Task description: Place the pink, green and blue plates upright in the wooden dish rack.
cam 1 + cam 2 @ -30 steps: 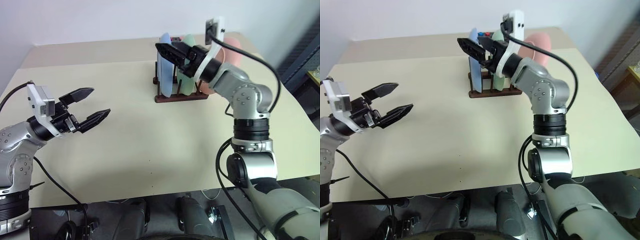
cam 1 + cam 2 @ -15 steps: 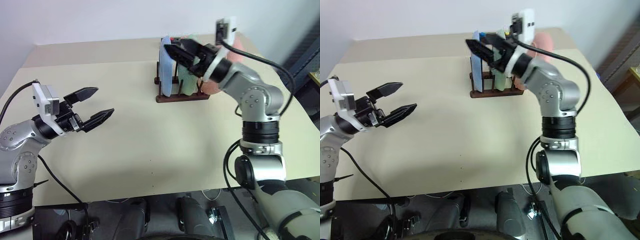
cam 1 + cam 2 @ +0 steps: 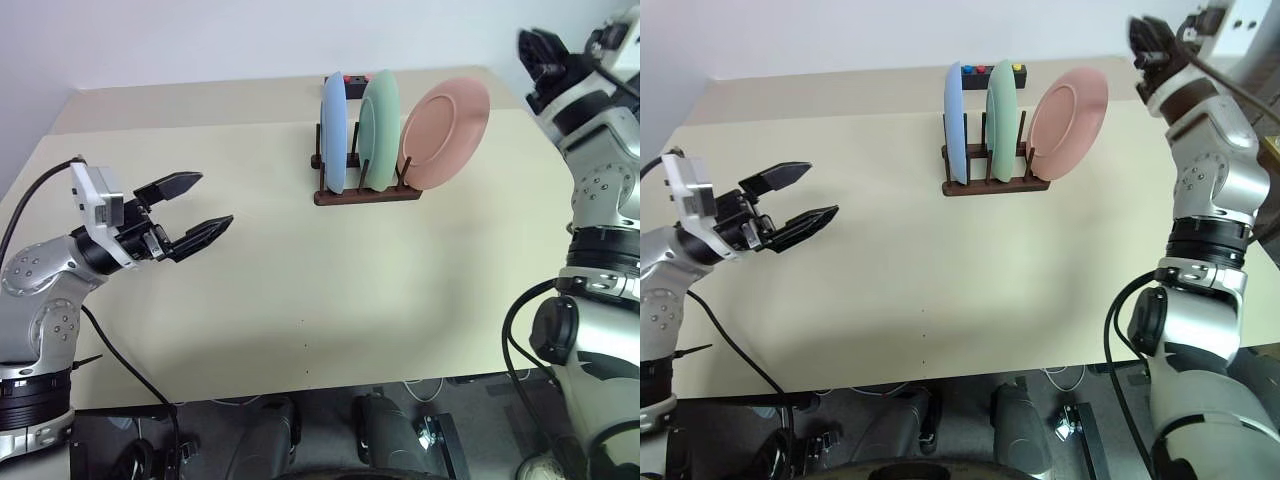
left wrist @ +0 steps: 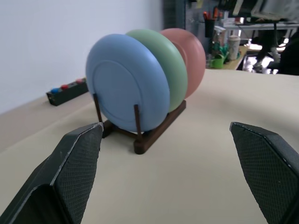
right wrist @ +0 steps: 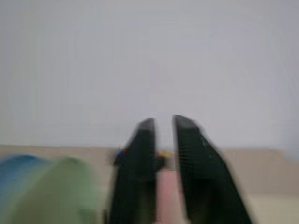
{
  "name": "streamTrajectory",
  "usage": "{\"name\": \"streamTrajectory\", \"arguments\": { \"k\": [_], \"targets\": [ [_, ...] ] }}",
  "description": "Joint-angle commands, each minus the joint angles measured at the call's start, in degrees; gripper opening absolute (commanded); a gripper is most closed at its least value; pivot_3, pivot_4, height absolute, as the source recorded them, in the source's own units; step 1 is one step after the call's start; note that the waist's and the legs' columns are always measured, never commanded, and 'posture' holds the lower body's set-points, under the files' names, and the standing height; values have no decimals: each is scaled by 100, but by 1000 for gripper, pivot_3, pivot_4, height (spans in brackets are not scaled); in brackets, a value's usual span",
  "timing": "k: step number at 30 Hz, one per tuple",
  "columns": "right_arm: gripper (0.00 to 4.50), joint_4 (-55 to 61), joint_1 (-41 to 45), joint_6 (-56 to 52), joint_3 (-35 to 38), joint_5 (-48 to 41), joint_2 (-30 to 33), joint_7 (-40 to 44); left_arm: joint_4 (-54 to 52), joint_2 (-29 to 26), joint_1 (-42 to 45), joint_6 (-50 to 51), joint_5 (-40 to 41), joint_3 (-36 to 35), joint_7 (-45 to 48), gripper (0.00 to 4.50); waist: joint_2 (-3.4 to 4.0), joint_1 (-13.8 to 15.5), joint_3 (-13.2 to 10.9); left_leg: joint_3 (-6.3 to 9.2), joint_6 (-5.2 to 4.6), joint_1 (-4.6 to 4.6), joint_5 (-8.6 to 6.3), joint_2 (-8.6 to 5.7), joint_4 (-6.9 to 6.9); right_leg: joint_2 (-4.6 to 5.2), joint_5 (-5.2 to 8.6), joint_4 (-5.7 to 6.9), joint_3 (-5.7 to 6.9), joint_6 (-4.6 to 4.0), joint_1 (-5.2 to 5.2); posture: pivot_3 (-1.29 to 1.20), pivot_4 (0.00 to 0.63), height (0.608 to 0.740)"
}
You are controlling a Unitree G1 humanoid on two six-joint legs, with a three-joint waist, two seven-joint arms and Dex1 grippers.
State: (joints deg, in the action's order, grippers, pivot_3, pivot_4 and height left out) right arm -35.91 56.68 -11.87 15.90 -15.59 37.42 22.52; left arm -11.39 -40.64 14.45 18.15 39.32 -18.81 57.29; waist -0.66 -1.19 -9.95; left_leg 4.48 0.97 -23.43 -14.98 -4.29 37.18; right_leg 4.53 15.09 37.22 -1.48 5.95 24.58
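Three plates stand upright in a wooden dish rack (image 3: 366, 193) near the tabletop's (image 3: 300, 290) far edge.
The blue plate (image 3: 333, 132), green plate (image 3: 379, 130) and tilted pink plate (image 3: 443, 119) are round and matte. The left gripper (image 3: 197, 212) has jaws spread, empty; the right gripper (image 3: 537, 55), raised toward the far right corner, has jaws almost pressed together.

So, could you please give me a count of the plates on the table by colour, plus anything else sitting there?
Blue plate: 1
Green plate: 1
Pink plate: 1
Wooden rack: 1
Button box: 1
Total: 5 things, with all 3 plates standing in the rack.
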Motion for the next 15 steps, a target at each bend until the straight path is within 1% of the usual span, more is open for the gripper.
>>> {"name": "streamTrajectory", "arguments": {
  "k": [1, 3, 5, 10, 15],
  "targets": [
    [13, -431, 17, 514, -487, 759, 166, -115, -33, -37, 116, -92, 16, -45, 42, 4500, 2, -15, -1, -2, 0, 0, 0, 1, -1, -1, 0, 1, -2, 0, 1, 0, 150, 740],
    [13, -619, -2, 522, -703, 997, 139, -91, -19, -44, 126, -105, -10, -39, 48, 4500, 5, -37, -3, -4, 0, 0, 1, 3, -2, -2, 0, 2, -4, 0, 2, 0, 150, 740],
    [13, -620, -36, 442, -794, 972, 14, 104, -34, -41, 148, -97, -17, -40, 25, 4500, 6, -43, -3, -4, 0, 0, 1, 4, -1, -3, 0, 2, -3, 0, 2, 0, 150, 740],
    [13, -90, -86, 236, -730, 515, -326, 828, -42, -28, 164, -108, -56, -48, -16, 4500, 5, -78, -3, 0, 0, 0, 1, 4, 0, -4, 0, 2, -2, 0, 1, 0, 150, 740],
    [13, 310, -16, 133, -528, 155, -434, 1071, -91, 1, 133, -83, -53, -59, -69, 4500, 5, -49, -3, 2, 0, 0, 0, 4, 2, -3, 0, 2, 1, 1, -1, 0, 150, 740]
  ]
}}
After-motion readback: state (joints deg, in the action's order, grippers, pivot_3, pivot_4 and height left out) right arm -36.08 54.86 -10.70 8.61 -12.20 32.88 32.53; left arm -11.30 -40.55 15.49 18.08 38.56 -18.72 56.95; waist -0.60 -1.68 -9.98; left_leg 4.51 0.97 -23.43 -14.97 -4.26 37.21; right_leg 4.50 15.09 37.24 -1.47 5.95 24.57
